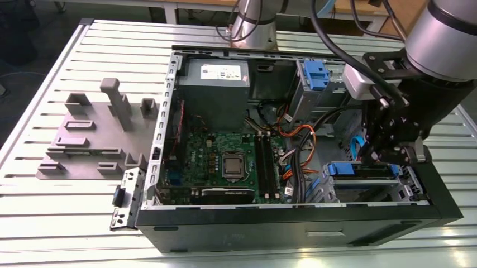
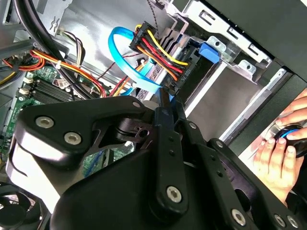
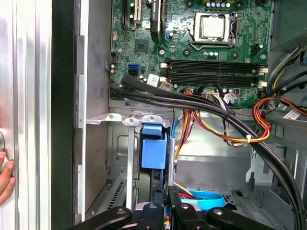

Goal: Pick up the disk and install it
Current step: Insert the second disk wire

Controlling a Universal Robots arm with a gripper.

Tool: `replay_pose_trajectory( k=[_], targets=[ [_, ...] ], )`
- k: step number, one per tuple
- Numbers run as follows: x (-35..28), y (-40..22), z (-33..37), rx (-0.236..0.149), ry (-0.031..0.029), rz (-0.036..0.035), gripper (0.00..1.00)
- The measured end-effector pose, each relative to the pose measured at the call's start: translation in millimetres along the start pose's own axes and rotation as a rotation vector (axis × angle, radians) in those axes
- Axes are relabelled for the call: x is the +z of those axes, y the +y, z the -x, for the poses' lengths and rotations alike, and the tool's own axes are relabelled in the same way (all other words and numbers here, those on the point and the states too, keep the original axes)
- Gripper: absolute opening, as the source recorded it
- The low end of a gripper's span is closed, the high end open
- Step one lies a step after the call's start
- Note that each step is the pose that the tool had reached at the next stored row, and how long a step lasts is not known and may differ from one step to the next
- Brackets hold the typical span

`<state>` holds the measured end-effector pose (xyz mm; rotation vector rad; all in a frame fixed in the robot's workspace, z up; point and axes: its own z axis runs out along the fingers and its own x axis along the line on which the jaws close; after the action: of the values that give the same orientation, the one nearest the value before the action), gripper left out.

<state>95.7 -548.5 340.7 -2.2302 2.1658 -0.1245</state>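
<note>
Black and open on the slatted tabletop (image 1: 67,212), the computer case (image 1: 298,226) held the disk (image 1: 363,171) in its drive bay, where the pincer (image 1: 392,158) stood narrowed over its blue-framed edge.

White slatted metal table (image 1: 44,223); white bench legs (image 1: 170,10) behind.

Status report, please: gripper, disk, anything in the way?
Gripper near the top of the open case, at the disk. Disk in the drive bay. Blue cable loops close by; a person's hand outside the case.
</note>
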Motion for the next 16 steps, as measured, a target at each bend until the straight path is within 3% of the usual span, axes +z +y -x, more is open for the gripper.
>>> replay_pose_trajectory(
  k=[7, 14, 16],
  targets=[
    [1.2, 1.6, -4.3, 0.001, -0.0100, -0.0065, 0.16],
    [2.1, 3.8, -8.4, 0.003, -0.0318, -0.0127, 0.16],
    [2.3, 3.9, -9.0, 0.003, -0.0351, -0.0133, 0.16]
  ],
)
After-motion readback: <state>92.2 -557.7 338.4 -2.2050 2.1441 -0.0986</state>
